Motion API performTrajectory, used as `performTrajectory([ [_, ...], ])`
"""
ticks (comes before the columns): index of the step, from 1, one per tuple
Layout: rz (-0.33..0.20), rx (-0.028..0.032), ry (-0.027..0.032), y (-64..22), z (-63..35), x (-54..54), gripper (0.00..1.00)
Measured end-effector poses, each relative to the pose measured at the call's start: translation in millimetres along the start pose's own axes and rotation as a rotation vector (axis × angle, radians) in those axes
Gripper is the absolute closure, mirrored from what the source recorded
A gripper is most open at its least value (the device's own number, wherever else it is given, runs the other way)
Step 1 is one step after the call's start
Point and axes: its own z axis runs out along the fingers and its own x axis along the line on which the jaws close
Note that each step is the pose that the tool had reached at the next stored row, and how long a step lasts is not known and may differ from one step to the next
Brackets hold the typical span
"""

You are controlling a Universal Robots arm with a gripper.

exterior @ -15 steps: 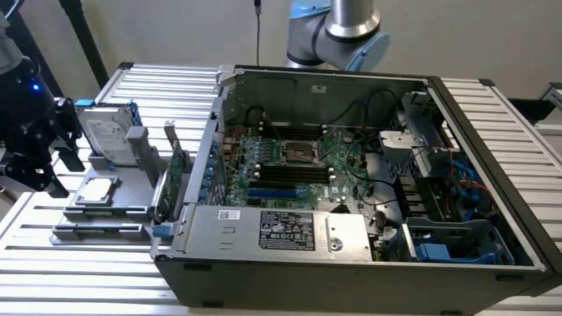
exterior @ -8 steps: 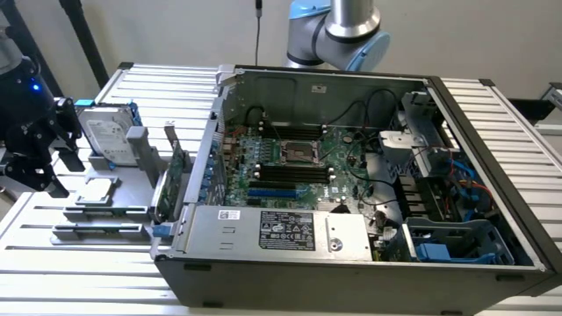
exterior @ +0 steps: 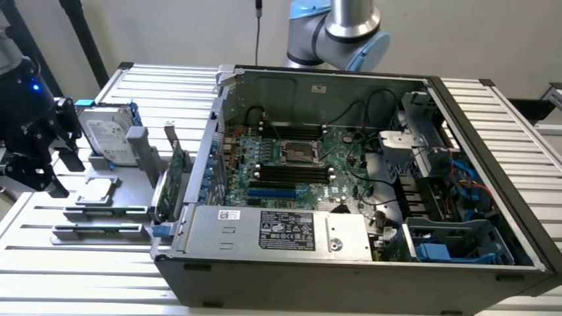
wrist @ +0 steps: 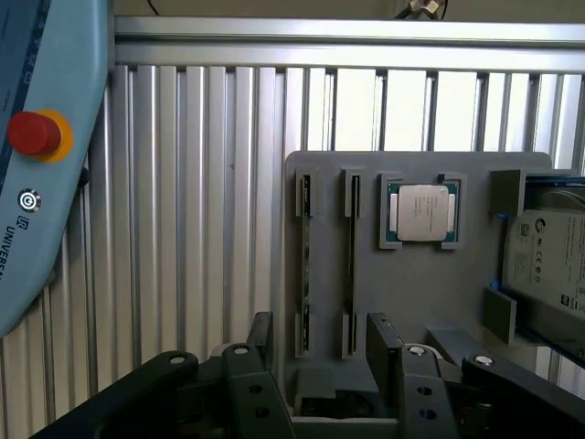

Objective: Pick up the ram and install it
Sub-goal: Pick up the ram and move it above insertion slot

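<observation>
The fingers (wrist: pixel 384 347) stand apart, holding nothing. The ram (wrist: pixel 304 265) lies in the grey tray (wrist: pixel 411 293) on the worktop (wrist: pixel 183 229), in the slot farthest from the processor (wrist: pixel 422 212). Its near end shows between the fingers.

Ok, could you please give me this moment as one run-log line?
gripper: fingers open, empty, over tray | ram: on edge in tray slot, not held | install: not yet done

We find the tray (exterior: pixel 131 192) on the bench (exterior: pixel 88 283), at the exterior view's left of the computer case (exterior: pixel 307 280). On the tray, the processor (wrist: pixel 422 212) lies between the ram (wrist: pixel 306 265) and the hard drive (wrist: pixel 553 261).
</observation>
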Motion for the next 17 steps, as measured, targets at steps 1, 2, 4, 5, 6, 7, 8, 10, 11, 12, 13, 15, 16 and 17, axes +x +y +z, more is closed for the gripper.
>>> performTrajectory([
  [1, 0.000, -0.0001, 0.0001, 0.0, 0.0, 0.0, 0.46],
  [2, 0.000, -0.0001, 0.0001, 0.2, 0.1, 0.0, 0.46],
  [4, 0.000, 0.0000, 0.0023, 2.2, 0.5, -0.3, 0.46],
  [5, 0.000, -0.0001, 0.0049, 4.1, 0.6, -0.5, 0.46],
  [6, 0.000, 0.0006, 0.0075, 7.2, 1.0, -0.8, 0.46],
  [7, 0.000, 0.0005, 0.0098, 9.2, 1.1, -0.9, 0.46],
  [8, 0.000, 0.0006, 0.0104, 10.0, 1.4, -1.0, 0.46],
  [10, 0.000, 0.0006, 0.0121, 10.9, 2.4, -1.1, 0.46],
  [11, -0.001, 0.0006, 0.0127, 11.1, 3.5, -1.1, 0.46],
  [12, -0.002, 0.0006, 0.0128, 11.1, 5.0, -0.7, 0.46],
  [13, -0.003, 0.0007, 0.0128, 11.3, 6.9, 0.2, 0.46],
  [15, -0.004, 0.0006, 0.0130, 11.4, 10.6, 2.1, 0.46],
  [16, -0.005, 0.0009, 0.0128, 11.4, 12.6, 2.9, 0.46],
  [17, -0.006, 0.0008, 0.0129, 11.4, 14.3, 3.7, 0.46],
])
